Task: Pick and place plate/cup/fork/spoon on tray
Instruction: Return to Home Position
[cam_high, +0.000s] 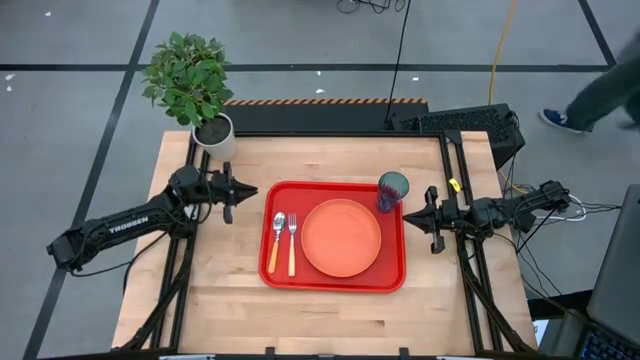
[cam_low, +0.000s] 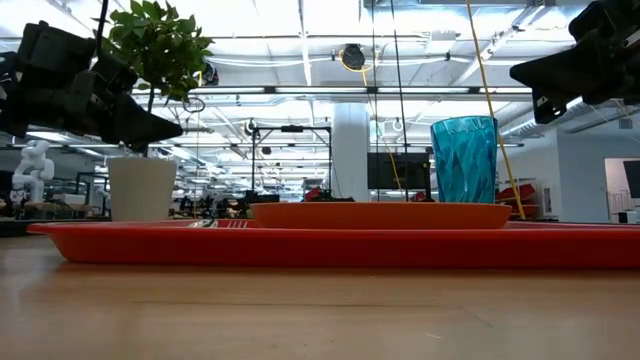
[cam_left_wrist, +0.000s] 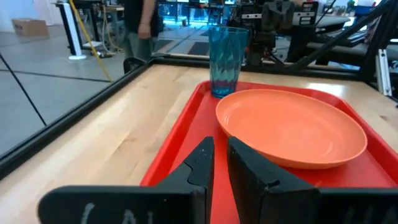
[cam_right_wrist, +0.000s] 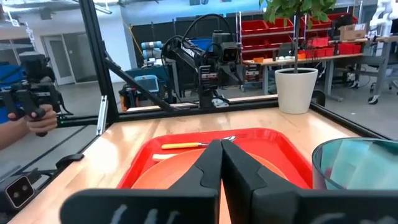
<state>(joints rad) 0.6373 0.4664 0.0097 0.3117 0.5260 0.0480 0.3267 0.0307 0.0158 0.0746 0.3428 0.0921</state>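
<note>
Tray (cam_high: 334, 283): bright red, rimmed rectangle

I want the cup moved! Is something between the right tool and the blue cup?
No, nothing visible. The right tool hangs just off the tray's edge, and the cup stands in the tray corner right beside it.

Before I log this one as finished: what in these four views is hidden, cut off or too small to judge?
- Spoon and fork: in the low view the tray rim hides nearly all of them.
- Cup: cut off by the right wrist picture's edge.
- Plate: mostly behind the right gripper in that view.
- Left gripper: its small jaw gap shows nothing held.
</note>
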